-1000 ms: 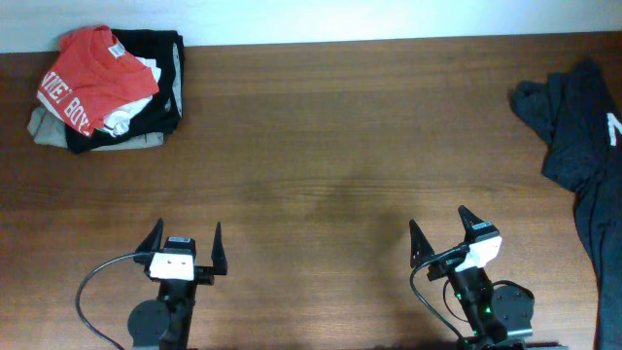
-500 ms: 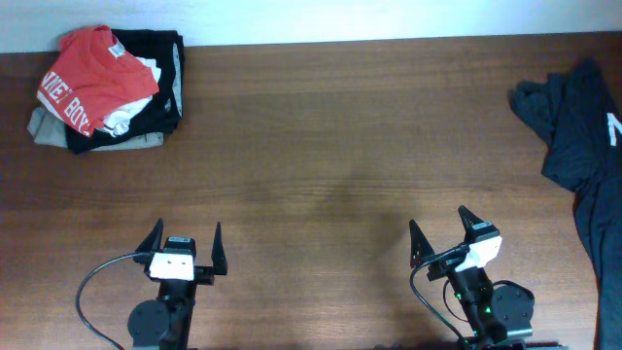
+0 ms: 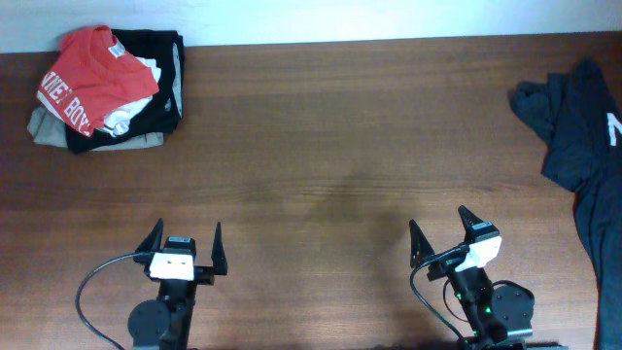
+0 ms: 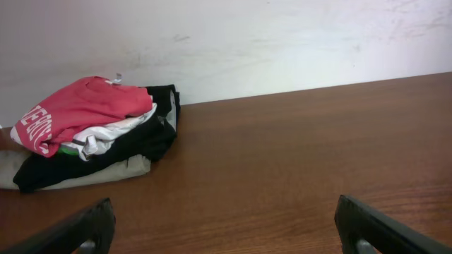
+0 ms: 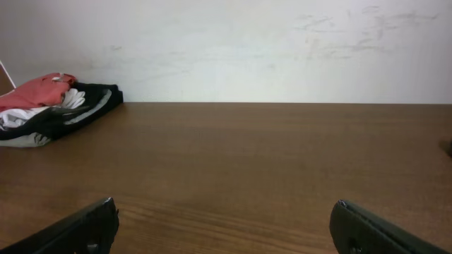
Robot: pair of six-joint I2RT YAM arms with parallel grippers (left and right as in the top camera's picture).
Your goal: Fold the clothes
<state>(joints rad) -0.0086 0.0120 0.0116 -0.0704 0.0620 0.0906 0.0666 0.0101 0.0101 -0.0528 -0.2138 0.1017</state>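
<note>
Lettering in white runs across the red-orange T-shirt (image 3: 95,83), but folds cut it off and it cannot be read whole. The shirt lies loosely folded on top of a pile at the far left corner of the counter (image 3: 330,146). It touches a black garment (image 3: 160,63) beneath it, a white piece (image 3: 124,119) pokes out between them, and a pale beige garment (image 3: 47,131) lies at the bottom. How many pieces the pile holds is hard to tell. A small white label shows at the shirt's neck. At the far right edge a dark navy garment (image 3: 578,146) lies crumpled, partly cut off by the frame. The left tool (image 3: 186,233) and right tool (image 3: 437,220) sit at the near edge, well apart from both heaps, each with jaws spread wide and nothing between them. In both wrist views only the dark finger ends show, at the lower corners.
</note>
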